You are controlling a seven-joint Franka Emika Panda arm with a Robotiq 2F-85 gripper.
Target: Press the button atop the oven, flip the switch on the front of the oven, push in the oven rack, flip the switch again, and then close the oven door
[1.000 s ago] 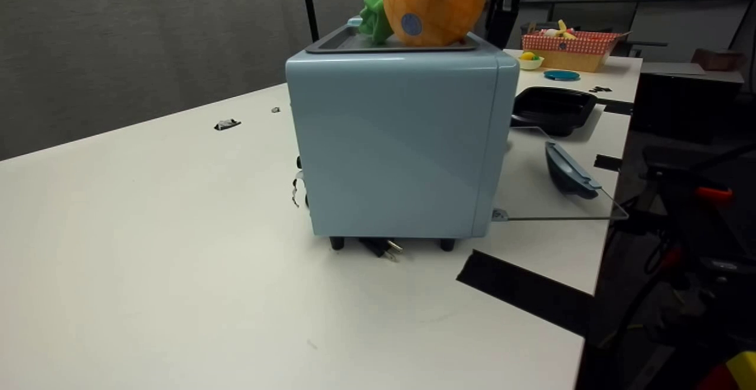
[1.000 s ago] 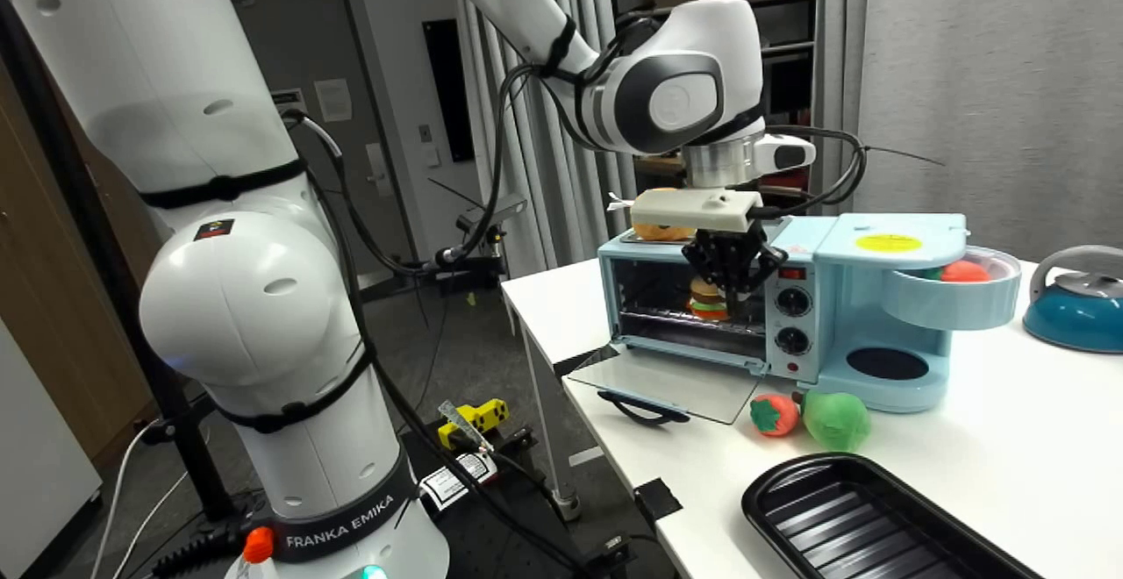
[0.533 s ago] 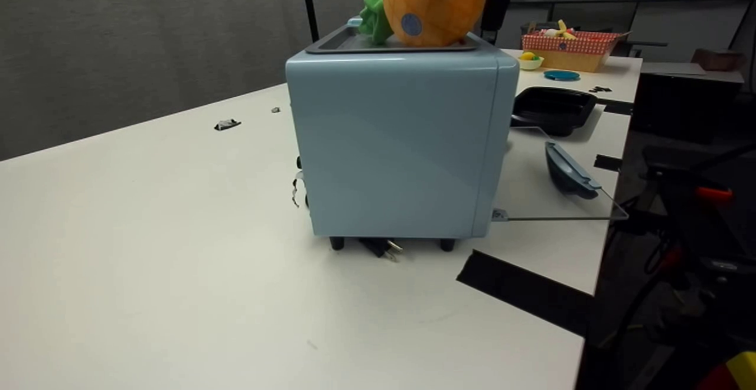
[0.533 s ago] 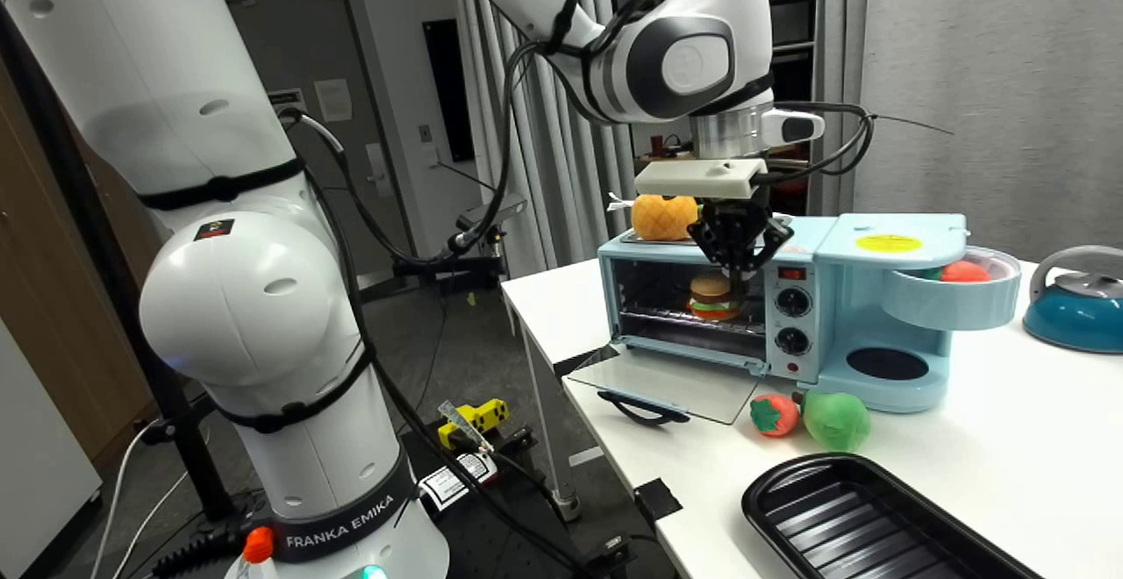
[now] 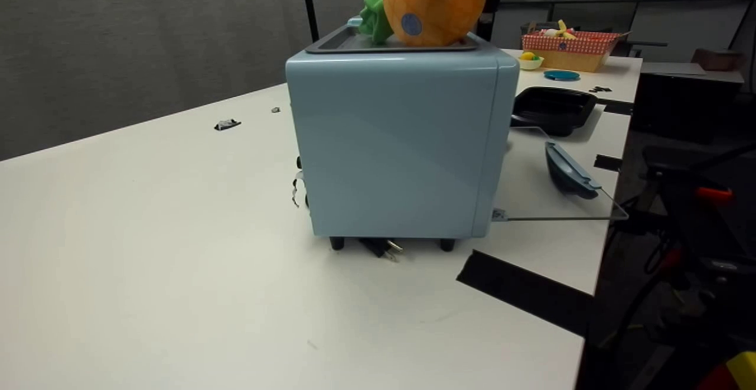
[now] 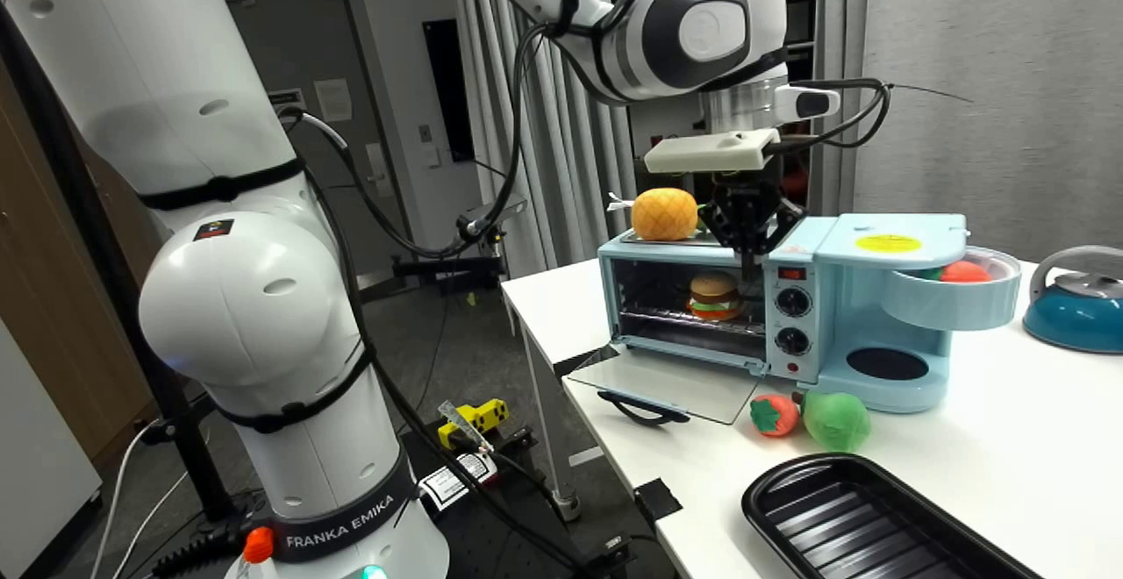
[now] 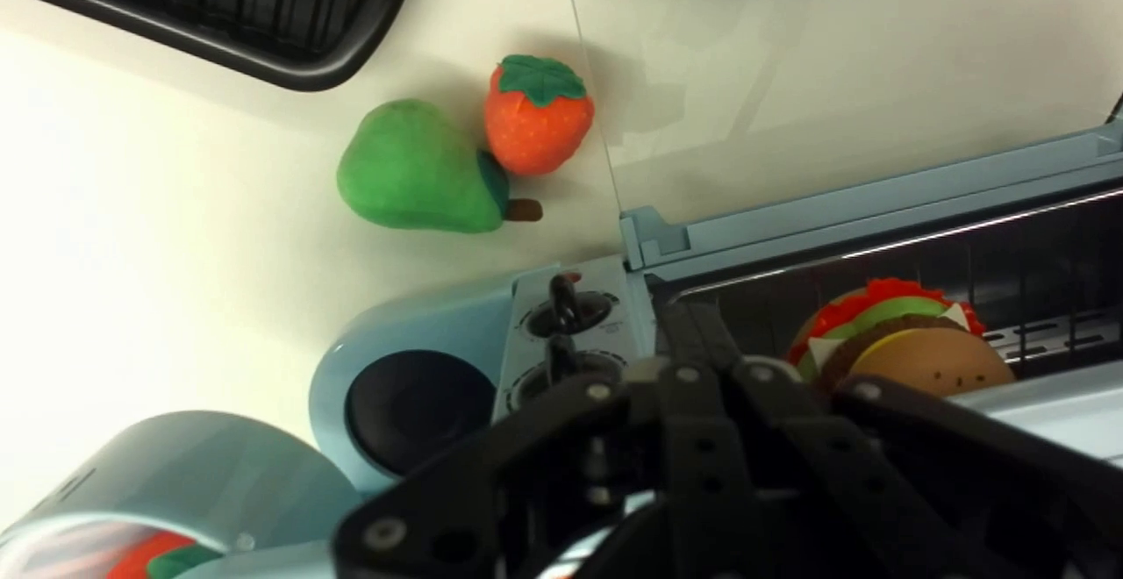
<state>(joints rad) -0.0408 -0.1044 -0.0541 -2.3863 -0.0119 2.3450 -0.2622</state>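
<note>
The light blue oven (image 5: 401, 148) stands on the white table; its front shows in an exterior view (image 6: 807, 325). Its glass door (image 6: 671, 383) hangs open and flat; it also shows in the wrist view (image 7: 833, 79). A toy burger (image 6: 713, 296) sits inside on the wire rack (image 6: 649, 310). The red switch (image 6: 791, 273) sits above two black knobs on the front panel; the wrist view hides it behind my gripper. My gripper (image 6: 748, 274) is shut and empty, fingertips together (image 7: 695, 329), above and before the opening's right end, beside the panel. I cannot tell if it touches.
An orange pineapple toy (image 6: 664, 214) lies on a tray atop the oven. A strawberry toy (image 6: 774, 415) and a green pear toy (image 6: 835, 421) lie by the door. A black tray (image 6: 864, 509) is nearer the table edge. A blue kettle (image 6: 1077, 311) stands far right.
My gripper has risen and moved slightly right, from the oven opening toward the panel's upper left. More of the burger shows. The oven, door and rack look unmoved.
</note>
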